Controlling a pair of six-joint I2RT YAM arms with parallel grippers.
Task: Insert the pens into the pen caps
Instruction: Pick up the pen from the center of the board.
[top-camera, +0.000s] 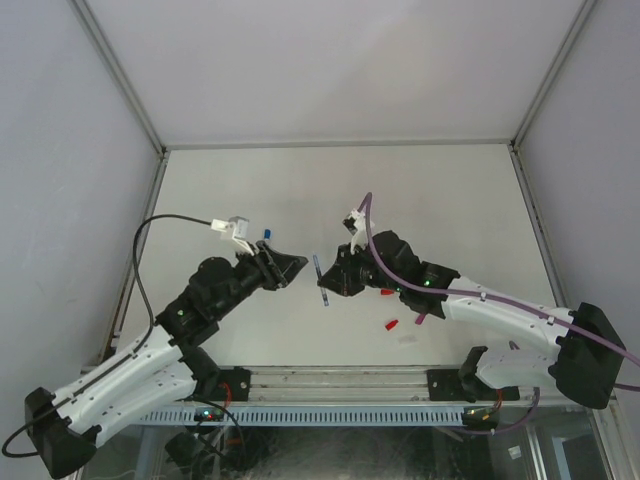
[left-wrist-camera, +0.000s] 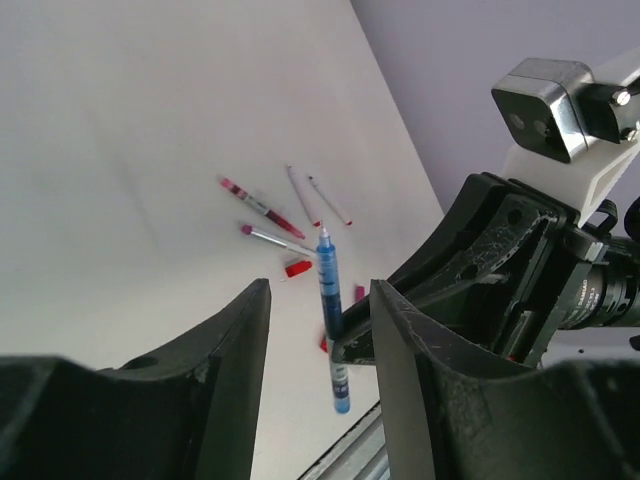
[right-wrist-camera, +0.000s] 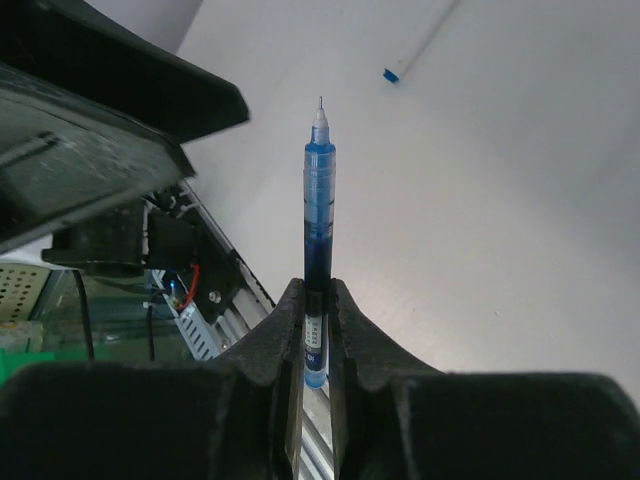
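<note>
My right gripper (right-wrist-camera: 318, 287) is shut on a blue pen (right-wrist-camera: 319, 200) and holds it above the table, its bare needle tip pointing away from the jaws. From above, that pen (top-camera: 320, 280) hangs between the two grippers, with my right gripper (top-camera: 336, 280) on its right. My left gripper (top-camera: 292, 266) stands open and empty just left of it, not touching. In the left wrist view the blue pen (left-wrist-camera: 330, 300) shows beyond the open left gripper (left-wrist-camera: 318, 292). Several red- and magenta-ended pens (left-wrist-camera: 262, 206) lie on the table with a red cap (left-wrist-camera: 297, 268) and a magenta cap (left-wrist-camera: 359, 293).
A thin whitish pen with a blue end (right-wrist-camera: 391, 75) lies farther out on the table; its blue end (top-camera: 268, 233) sits by the left wrist. Another red cap (top-camera: 392, 324) lies under the right arm. A metal rail (top-camera: 330, 380) runs along the near edge.
</note>
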